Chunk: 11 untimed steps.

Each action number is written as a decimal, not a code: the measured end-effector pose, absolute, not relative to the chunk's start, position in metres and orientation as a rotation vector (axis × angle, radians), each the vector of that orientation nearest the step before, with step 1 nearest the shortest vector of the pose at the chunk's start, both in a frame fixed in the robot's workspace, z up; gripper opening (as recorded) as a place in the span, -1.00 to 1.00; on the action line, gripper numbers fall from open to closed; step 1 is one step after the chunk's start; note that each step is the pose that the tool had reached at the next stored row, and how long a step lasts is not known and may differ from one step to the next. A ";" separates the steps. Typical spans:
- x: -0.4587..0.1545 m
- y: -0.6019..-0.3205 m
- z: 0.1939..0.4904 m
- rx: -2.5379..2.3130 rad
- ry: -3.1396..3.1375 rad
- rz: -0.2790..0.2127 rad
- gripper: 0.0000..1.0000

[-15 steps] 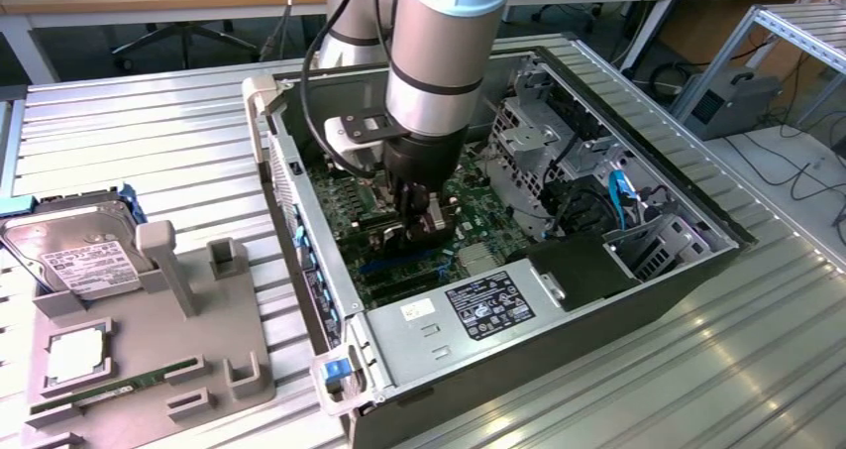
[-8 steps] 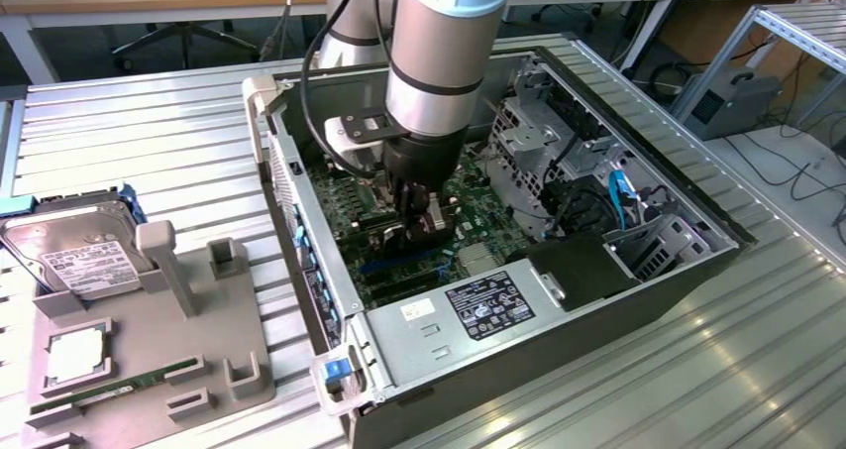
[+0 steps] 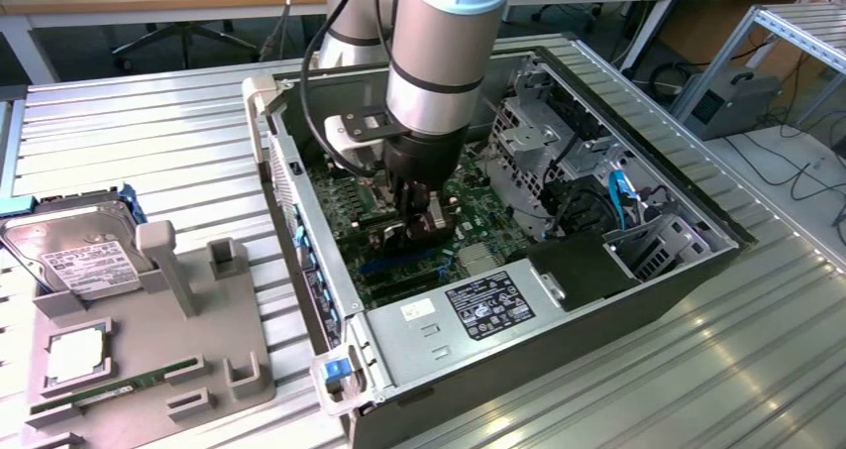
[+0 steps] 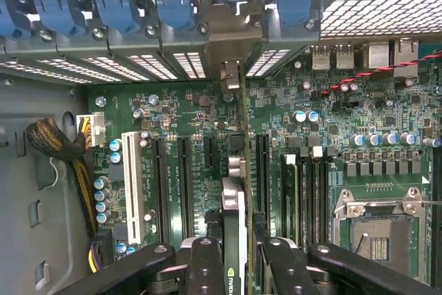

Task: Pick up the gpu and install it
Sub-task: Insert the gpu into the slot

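Observation:
The gpu point(image 4: 235, 205) is seen edge-on in the wrist view, a thin dark card with a silvery end bracket reaching toward the slot openings in the case's rear panel point(image 4: 138, 67). My gripper point(image 4: 242, 267) is shut on it, one black finger point(image 4: 204, 267) on each side. The card stands upright over the long black expansion slots of the green motherboard point(image 4: 331, 122); whether it touches a slot I cannot tell. In the exterior view my gripper point(image 3: 416, 219) reaches down inside the open computer case point(image 3: 317, 300), with the gpu point(image 3: 426, 214) as a dark shape between its fingers.
Inside the case are a white slot point(image 4: 131, 177), a CPU socket point(image 4: 380, 229), a braided cable bundle point(image 4: 55, 143), blue latches point(image 4: 117, 5), a power supply point(image 3: 489, 305) and a drive cage point(image 3: 529, 142). At the exterior view's left, a grey fixture point(image 3: 158, 360) holds a hard drive point(image 3: 79, 256) and a RAM stick point(image 3: 113, 385).

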<state>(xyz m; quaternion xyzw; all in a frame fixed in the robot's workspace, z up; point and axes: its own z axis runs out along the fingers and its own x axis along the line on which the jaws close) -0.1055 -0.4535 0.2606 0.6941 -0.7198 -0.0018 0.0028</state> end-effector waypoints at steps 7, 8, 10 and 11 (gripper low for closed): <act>-0.106 -0.454 0.260 2.186 -2.267 -0.023 -0.47; -0.106 -0.454 0.260 2.185 -2.268 -0.022 -0.47; -0.105 -0.454 0.260 2.179 -2.270 -0.019 -0.47; -0.106 -0.454 0.260 2.176 -2.272 -0.017 -0.47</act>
